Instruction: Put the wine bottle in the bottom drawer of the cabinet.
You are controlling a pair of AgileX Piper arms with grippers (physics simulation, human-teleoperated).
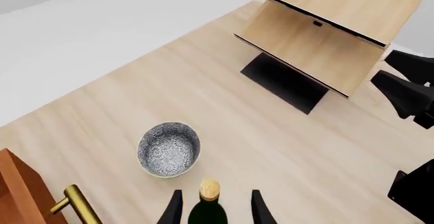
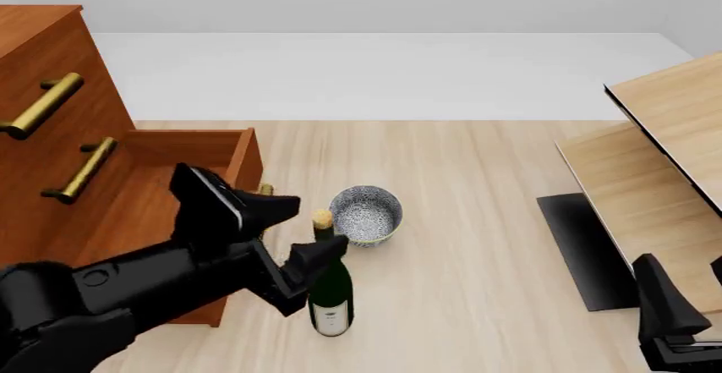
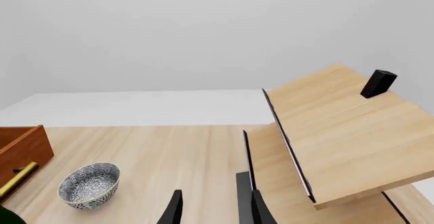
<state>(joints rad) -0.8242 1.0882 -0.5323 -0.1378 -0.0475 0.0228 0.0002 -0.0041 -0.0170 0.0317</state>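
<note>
The cabinet (image 2: 46,128) stands at the worktop's left edge, its bottom drawer (image 2: 169,178) pulled open; the pale light-wood furniture (image 2: 665,153) fills the right edge; the left gripper's open fingers straddle the upright wine bottle (image 2: 330,293) near the front edge, just beside the drawer; the speckled bowl (image 2: 367,214) sits just behind; the right gripper (image 3: 211,209) hangs with fingers apart, holding nothing.
</note>
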